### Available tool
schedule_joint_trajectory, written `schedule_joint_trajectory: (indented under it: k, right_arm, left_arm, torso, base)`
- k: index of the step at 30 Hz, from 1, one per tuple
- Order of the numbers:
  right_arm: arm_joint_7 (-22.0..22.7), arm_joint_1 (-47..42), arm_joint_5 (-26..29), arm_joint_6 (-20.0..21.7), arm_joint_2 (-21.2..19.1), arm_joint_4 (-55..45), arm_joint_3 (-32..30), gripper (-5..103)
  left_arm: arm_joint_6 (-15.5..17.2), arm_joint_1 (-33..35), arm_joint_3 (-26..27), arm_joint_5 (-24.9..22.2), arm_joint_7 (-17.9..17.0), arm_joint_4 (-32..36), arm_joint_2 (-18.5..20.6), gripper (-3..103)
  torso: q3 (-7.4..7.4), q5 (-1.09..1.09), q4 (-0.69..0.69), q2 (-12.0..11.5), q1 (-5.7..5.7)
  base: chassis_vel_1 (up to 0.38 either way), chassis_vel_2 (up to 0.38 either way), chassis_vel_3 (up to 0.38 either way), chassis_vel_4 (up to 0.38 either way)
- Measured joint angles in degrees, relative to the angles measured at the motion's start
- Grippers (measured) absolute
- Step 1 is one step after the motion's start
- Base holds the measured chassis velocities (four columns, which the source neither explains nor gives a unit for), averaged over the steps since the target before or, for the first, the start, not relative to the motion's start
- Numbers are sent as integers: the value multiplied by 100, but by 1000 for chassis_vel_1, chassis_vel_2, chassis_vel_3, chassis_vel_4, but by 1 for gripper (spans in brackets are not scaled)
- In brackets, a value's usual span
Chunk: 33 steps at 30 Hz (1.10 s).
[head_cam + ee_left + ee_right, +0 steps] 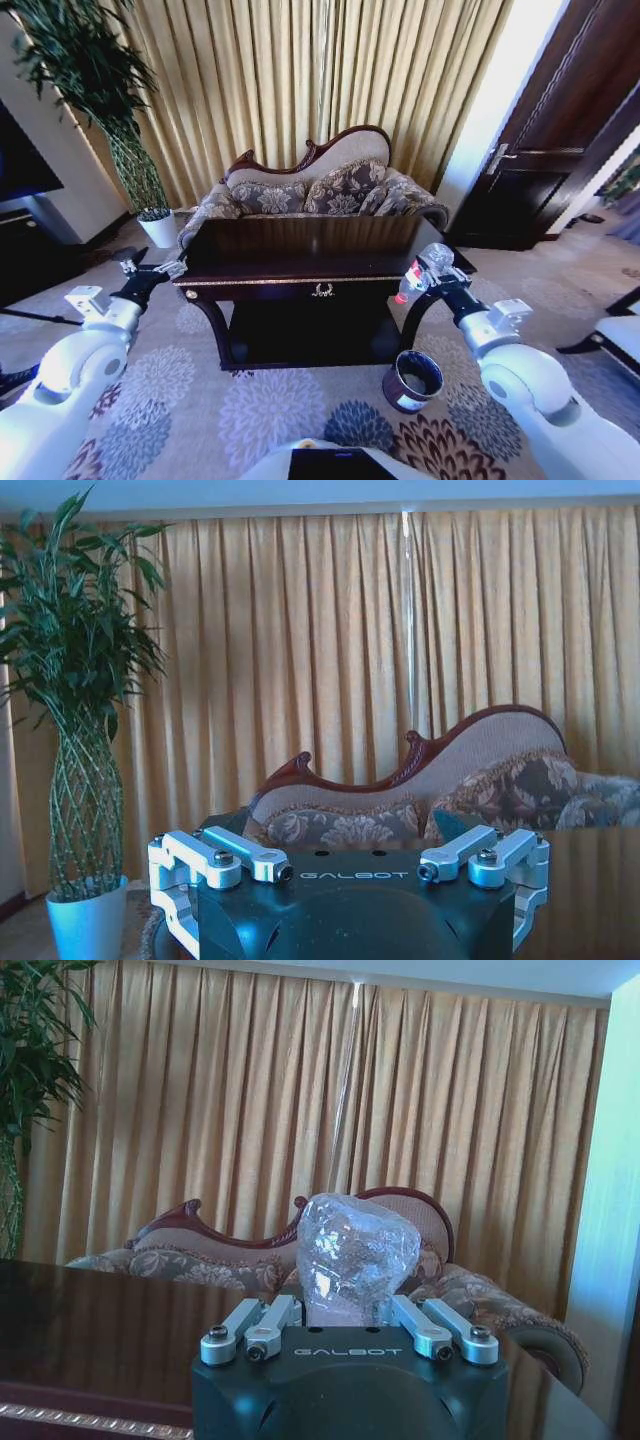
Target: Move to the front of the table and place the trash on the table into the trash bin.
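Your bench (300, 262) is dark glossy wood with a thin gold trim line and a gold emblem on its front, and the bottle (420, 270) at its right corner is clear plastic with a red label and cap. Beneath you the carpet (250, 410) is grey with big purple, blue and brown flower medallions, where the trash bin (412, 381) shows dark brown-purple with a pale rim and white label. Behind stand golden pleated curtains (300, 80), a floral-cushioned sofa (320, 185) framed in reddish wood, and a green plant (90, 70) in a white pot (160, 230).
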<state>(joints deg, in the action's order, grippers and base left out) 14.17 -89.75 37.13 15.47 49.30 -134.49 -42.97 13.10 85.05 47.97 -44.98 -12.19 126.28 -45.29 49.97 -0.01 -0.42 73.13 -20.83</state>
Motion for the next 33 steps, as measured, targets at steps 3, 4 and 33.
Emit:
schedule_joint_trajectory:
  k: [3, 4, 33]
  right_arm:
    - [-1, -7, -185, -65, 176, 200, 161, 28]
    - [-2, -7, -291, -91, 289, 373, 253, 28]
    - [-399, 2110, -1711, -1197, 2090, 6372, 1129, 28]
  left_arm:
    - [-1, 89, -65, 169, 1, 42, -94, 100]
    - [-3, 130, -111, 246, 4, 49, -154, 100]
    - [116, 660, 405, 73, -53, 683, -53, 100]
  torso:
    - [-1, 0, -1, 2, 2]
    - [-2, 2, -2, 3, 4]
    - [0, 0, 0, 0, -1]
  base:
    - [114, -129, -145, 121]
    - [70, -49, -52, 54]
    - [4, -3, -4, 3]
